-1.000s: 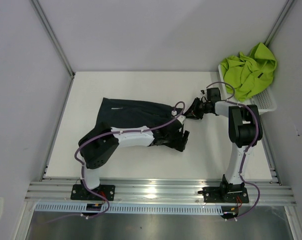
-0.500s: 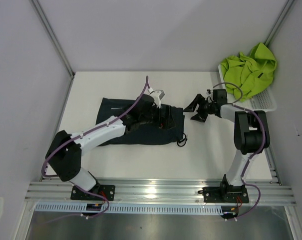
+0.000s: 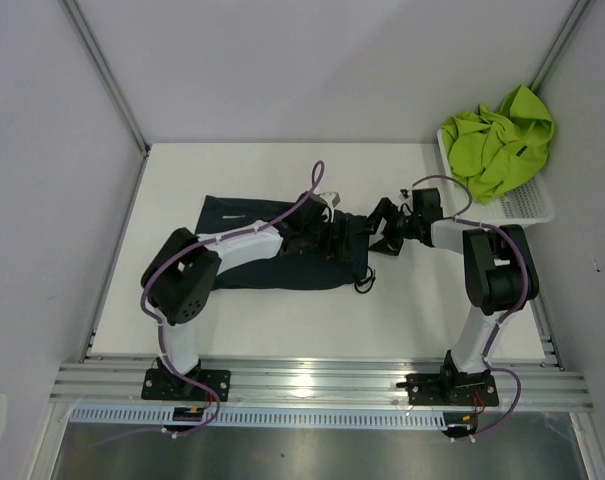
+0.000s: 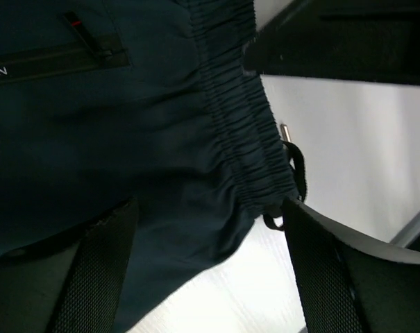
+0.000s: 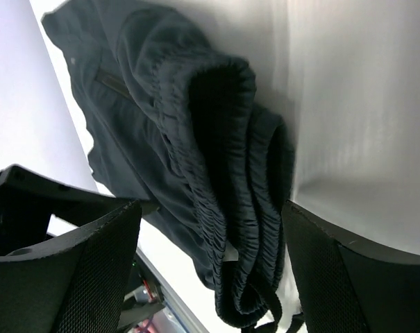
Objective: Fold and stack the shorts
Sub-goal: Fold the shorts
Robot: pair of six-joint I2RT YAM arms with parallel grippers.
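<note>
The dark navy shorts (image 3: 252, 250) lie flat on the white table, waistband (image 4: 246, 132) toward the right, drawstring (image 3: 364, 282) trailing off the near right corner. My left gripper (image 3: 338, 236) hovers open over that waistband end; in the left wrist view its fingers (image 4: 91, 277) stand wide with fabric and bare table beneath. My right gripper (image 3: 382, 226) is open just right of the shorts, and the bunched waistband (image 5: 227, 180) sits loose between its fingers (image 5: 348, 277). The lime green shorts (image 3: 497, 140) are heaped in the basket at the back right.
The white mesh basket (image 3: 530, 205) stands at the table's back right corner, beside the right wall. Grey walls enclose the table on the left, back and right. An aluminium rail (image 3: 312, 385) runs along the near edge at the arm bases.
The left gripper swung from the shorts' near right corner up onto the waistband end. The right gripper opened and shifted slightly left toward the waistband.
</note>
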